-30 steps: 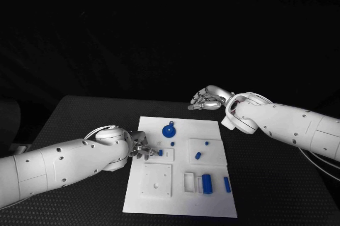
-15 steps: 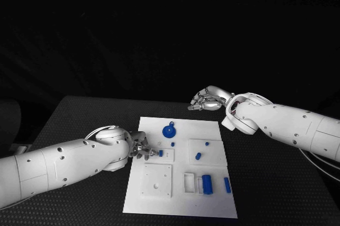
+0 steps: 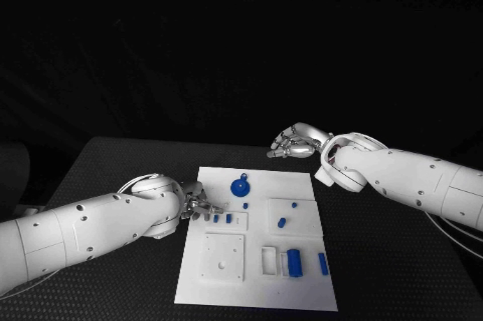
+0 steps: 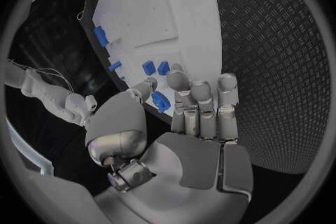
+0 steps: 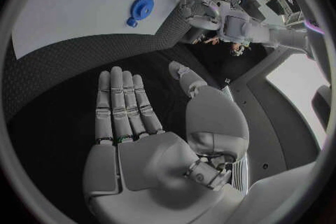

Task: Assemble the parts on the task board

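The left hand [image 3: 198, 209] sits at the left edge of the task board [image 3: 223, 289], fingers curled down toward the plate. In the left wrist view a small blue part [image 4: 161, 102] lies between the thumb and the fingertips [image 4: 176, 79], not pinched, but seen through the gap on the board below. Just beyond that hand, two short blue blocks [image 3: 228, 218] rest side by side on the board, their long axes running away from the robot.

The right hand [image 3: 293, 141] hovers above the black table [image 3: 392, 251] past the board's far right corner, holding nothing; the right wrist view shows its fingers [image 5: 125, 103] straight and close together, thumb apart.

On the far part of the board lies a round blue gear [image 3: 239, 187] with a small tab pointing away from the robot. Near the front edge stands a larger blue bar [image 3: 293, 262], and beside it a thinner blue strip [image 3: 322, 263], both lengthwise toward the robot.
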